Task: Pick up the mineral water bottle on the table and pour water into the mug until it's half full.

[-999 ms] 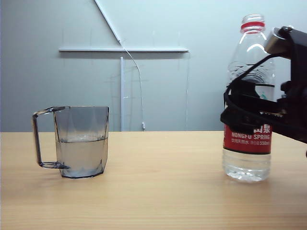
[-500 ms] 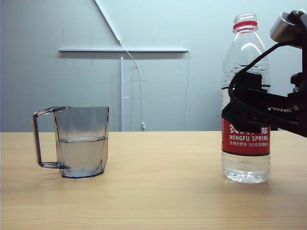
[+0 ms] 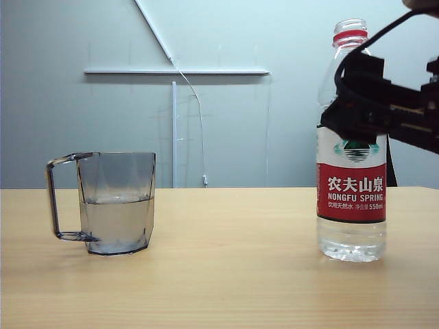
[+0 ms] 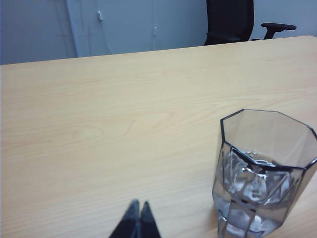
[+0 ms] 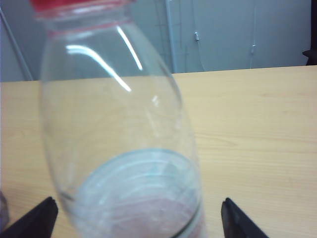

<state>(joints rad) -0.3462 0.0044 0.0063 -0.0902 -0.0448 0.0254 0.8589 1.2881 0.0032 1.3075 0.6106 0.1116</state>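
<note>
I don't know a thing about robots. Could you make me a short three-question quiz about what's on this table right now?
1. True or false: the mug is empty.
2. The right gripper is: A) shut on the bottle; B) open, a finger on either side of the bottle; C) over the mug.
3. What shows that the left gripper is holding nothing?

Key
1. False: water fills roughly half of it.
2. B.
3. Its fingertips are pressed together with nothing between them, above the bare table beside the mug.
</note>
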